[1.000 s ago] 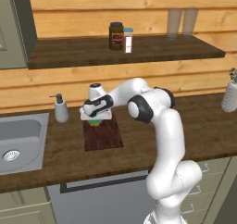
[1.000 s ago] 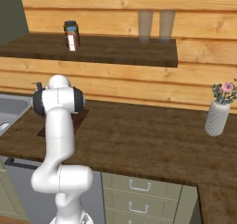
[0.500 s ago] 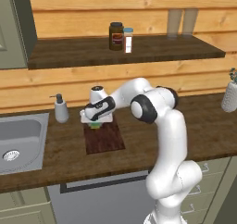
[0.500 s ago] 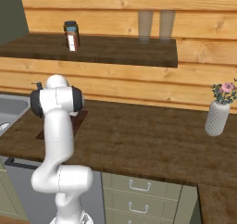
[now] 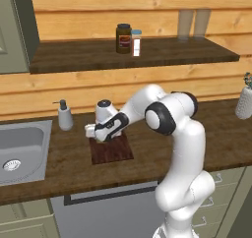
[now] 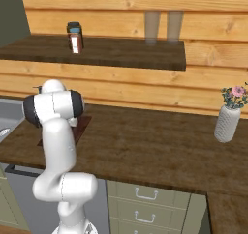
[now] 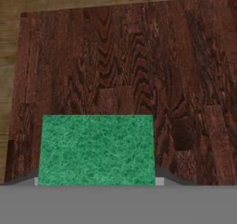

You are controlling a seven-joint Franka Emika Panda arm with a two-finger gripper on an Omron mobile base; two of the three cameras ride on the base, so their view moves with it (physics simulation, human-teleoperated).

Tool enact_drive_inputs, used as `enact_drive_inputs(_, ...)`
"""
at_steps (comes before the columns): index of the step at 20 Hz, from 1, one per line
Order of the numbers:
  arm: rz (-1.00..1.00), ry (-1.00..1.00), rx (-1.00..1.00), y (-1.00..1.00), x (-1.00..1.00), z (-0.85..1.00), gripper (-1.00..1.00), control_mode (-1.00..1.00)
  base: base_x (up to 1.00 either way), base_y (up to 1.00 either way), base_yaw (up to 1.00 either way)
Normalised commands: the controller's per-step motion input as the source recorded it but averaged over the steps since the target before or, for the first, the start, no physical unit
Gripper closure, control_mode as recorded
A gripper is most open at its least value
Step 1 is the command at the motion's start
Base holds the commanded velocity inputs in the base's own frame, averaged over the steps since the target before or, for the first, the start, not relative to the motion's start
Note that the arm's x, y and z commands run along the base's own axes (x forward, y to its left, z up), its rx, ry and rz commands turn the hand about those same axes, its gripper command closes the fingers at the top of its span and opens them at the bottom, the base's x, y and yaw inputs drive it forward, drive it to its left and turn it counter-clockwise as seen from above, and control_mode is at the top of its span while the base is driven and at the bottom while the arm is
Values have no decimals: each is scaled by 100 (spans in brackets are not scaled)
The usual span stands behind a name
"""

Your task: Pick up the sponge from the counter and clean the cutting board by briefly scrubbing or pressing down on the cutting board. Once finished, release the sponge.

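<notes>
Pressing the sponge [image 7: 96,149] flat on the cutting board [image 7: 139,65] is my step in hand; my gripper [image 5: 98,133] is closed narrowly on it, over the board's back edge. I judge short strokes with even downward force best, staying inside the edges. Board lies flat on the counter [image 5: 197,148], the steel sink [image 5: 22,151] to one side, a soap dispenser [image 5: 64,116] just beyond, wall shelf [image 5: 123,55] above.
</notes>
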Motion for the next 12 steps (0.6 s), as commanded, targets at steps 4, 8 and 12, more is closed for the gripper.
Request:
enact_drive_inputs(4,0,0,2,-5,-98,-45,100,-100,0,0,0)
enact_drive_inputs(8,0,0,3,-11,-100,-50,100,-100,0,0,0)
enact_drive_inputs(12,0,0,4,-19,-100,-54,100,-100,0,0,0)
